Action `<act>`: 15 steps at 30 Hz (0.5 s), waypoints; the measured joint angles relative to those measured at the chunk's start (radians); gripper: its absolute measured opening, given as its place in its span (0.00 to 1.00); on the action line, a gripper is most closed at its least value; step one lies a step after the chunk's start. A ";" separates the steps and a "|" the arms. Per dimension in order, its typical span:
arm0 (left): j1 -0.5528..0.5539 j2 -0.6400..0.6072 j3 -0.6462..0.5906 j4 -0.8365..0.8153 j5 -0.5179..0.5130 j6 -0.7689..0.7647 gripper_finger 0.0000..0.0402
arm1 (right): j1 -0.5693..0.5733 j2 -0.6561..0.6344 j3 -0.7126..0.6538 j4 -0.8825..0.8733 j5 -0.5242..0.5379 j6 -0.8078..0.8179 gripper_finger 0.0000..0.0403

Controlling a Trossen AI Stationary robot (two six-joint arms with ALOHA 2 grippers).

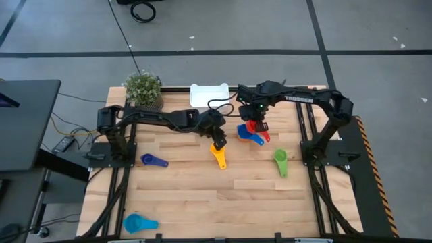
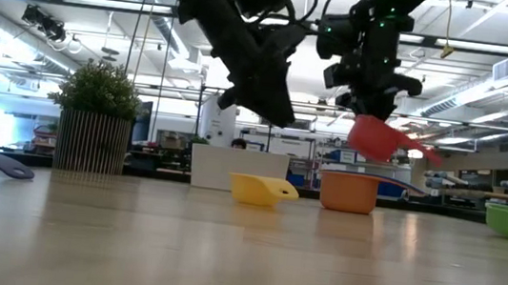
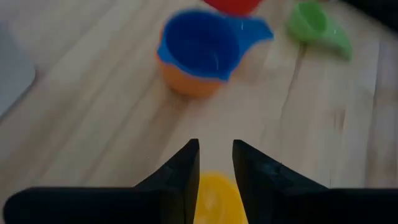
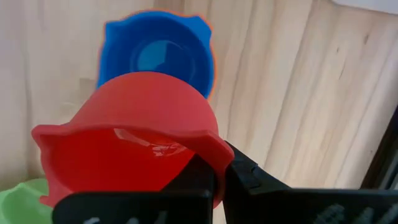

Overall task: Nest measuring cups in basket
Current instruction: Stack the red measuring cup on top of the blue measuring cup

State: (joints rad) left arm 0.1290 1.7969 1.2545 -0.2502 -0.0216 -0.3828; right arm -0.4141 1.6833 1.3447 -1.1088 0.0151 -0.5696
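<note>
The right gripper (image 4: pixel 217 180), pinching the red cup (image 4: pixel 134 140) by its rim above the blue-in-orange stack (image 1: pixel 248 133), could drop it tilted and askew, while the left gripper (image 3: pixel 216 163) hovers narrowly parted over the yellow cup (image 1: pixel 219 156), the basket (image 1: pixel 209 94) well apart.

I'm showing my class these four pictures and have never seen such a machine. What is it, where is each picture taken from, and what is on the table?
Two dark robot arms work at a wooden table. One picture looks down from above, one level across the tabletop, one from each wrist. The right claw is shut on a red plastic measuring cup, lifted over a blue cup nested in an orange cup. The left claw hovers over a yellow cup, holding nothing. A green cup, two more blue cups, a white plastic basket and a potted plant also sit there.
</note>
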 joint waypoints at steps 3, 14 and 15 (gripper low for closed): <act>-0.011 0.000 0.000 -0.014 0.003 0.000 0.26 | 0.002 0.031 0.015 -0.006 -0.010 -0.016 0.03; -0.063 -0.009 0.001 -0.077 0.061 -0.059 0.26 | 0.009 0.159 0.181 -0.057 -0.013 -0.036 0.03; -0.069 -0.015 0.001 -0.086 0.063 -0.063 0.26 | 0.009 0.171 0.192 -0.072 -0.014 -0.037 0.03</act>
State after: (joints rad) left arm 0.0602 1.7822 1.2556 -0.3359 0.0410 -0.4461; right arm -0.4049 1.8540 1.5366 -1.1809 0.0015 -0.6063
